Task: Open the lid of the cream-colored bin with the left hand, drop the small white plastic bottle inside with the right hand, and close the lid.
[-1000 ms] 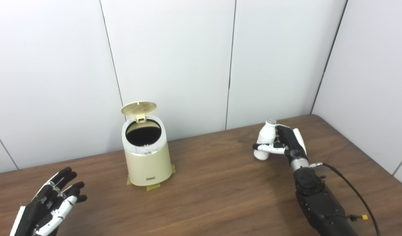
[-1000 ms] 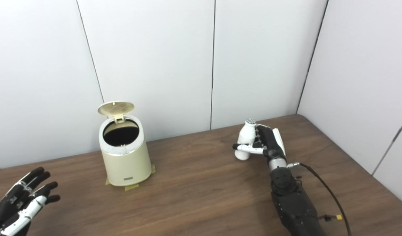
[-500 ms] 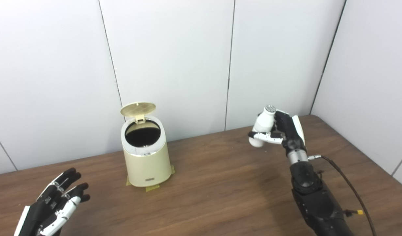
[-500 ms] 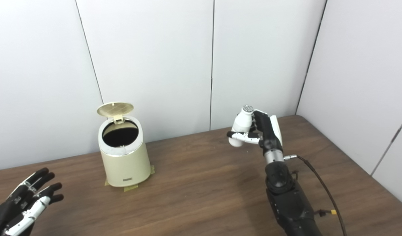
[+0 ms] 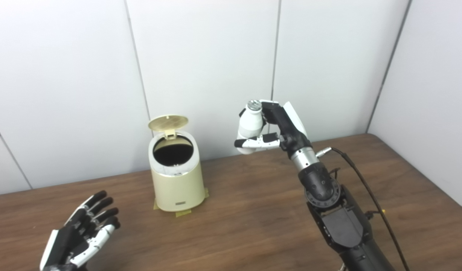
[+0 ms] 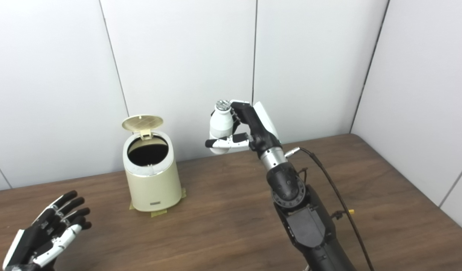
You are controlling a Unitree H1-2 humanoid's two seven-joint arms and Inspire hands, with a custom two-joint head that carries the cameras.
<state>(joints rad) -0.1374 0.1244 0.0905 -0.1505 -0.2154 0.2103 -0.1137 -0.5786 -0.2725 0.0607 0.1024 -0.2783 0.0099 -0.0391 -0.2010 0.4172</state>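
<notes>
Nearest, the left hand is hovering low at the table's front left corner, palm turned up and inward, fingers spread apart and holding nothing. To the right, the right arm is rising steeply from the bottom edge, a black cable trailing off its wrist. Farther back on the left, the bin is standing upright on the table, strips of tape showing under its base; its lid is tipped up at the rear hinge, and the dark inside is showing through the open mouth. Up high, the right hand is holding the bottle in the air, fingers wrapped behind its body and thumb crossing in front of its lower part, cap pointing up. The bottle is sitting to the right of the bin and higher than its lid, not yet over the opening. Behind everything, white wall panels are closing off the scene.
</notes>
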